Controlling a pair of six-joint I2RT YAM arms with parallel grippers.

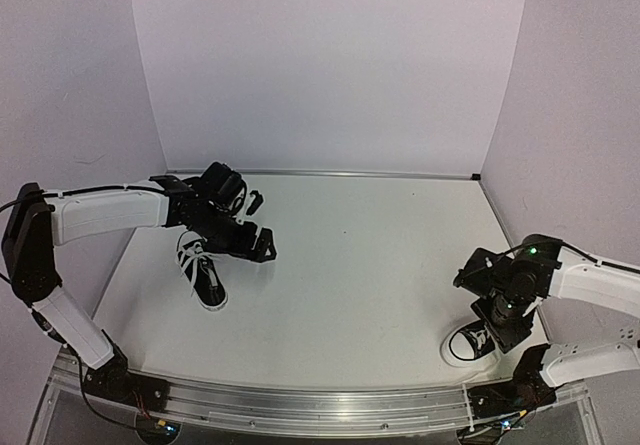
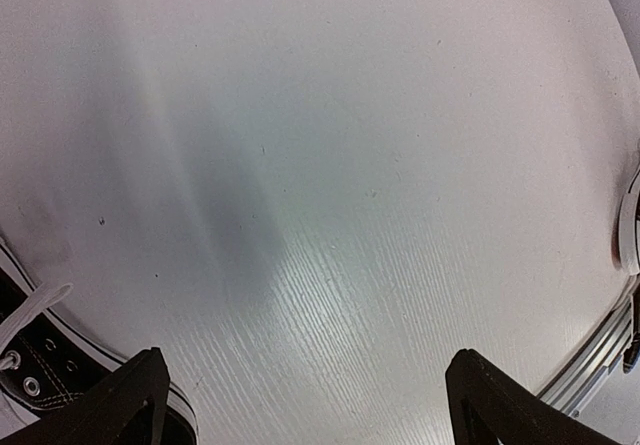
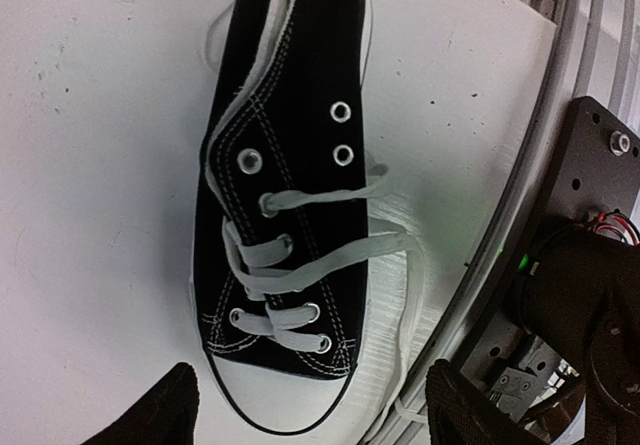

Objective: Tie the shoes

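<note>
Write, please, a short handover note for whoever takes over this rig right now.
Left gripper: open, empty, over bare table just right of the left-side sneaker.
Right gripper: open, holding nothing, fingers either side of the right-side sneaker at its toe; that sneaker lies at the table's near edge by the right arm's base.
Done: nothing tied. The right-side sneaker's laces lie loose, ends trailing on the table; the other's look loose too.
Left: tie both.

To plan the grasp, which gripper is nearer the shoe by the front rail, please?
Right. The right gripper hangs above the shoe; the left gripper is across the table.
</note>
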